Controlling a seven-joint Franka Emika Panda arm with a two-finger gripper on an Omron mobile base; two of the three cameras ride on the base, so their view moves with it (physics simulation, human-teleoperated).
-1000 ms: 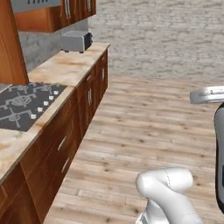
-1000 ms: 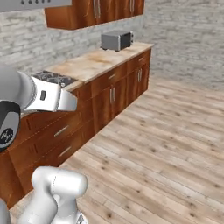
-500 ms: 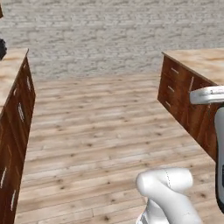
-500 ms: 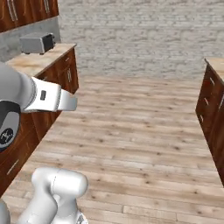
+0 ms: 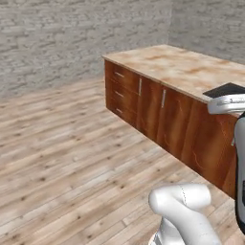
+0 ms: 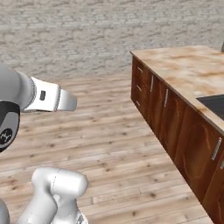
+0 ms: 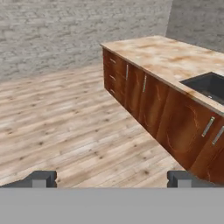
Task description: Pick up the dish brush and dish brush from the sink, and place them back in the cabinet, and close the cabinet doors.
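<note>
Broadly, the wooden plank floor point(image 5: 72, 143) takes up most of each view, with a grey brick wall point(image 6: 87, 30) closing it off at the back; the robot stands out in the open room, well apart from anything it has to handle. Next in size is the bench point(image 7: 175, 57), a marble-look top over reddish-brown drawers and cupboards point(image 6: 175, 118) with short silver handles, running along the right side of all three views. Set into that top, at the near right end, is the dark sink point(image 7: 209, 85); only a corner of its basin is in frame, and its inside is hidden, so neither dish brush can be made out, though by the task they should lie in there. The wall cabinet and its doors are outside these views.

Smallest, the claw point(image 7: 112, 178) has its two dark tips spread wide apart with nothing between them, pointing over bare floor towards the bench. That fits an approach: the arm is tucked and carried level, probably so it clears the furniture, and the jaws are ready for a first grasp once the sink is within reach.
</note>
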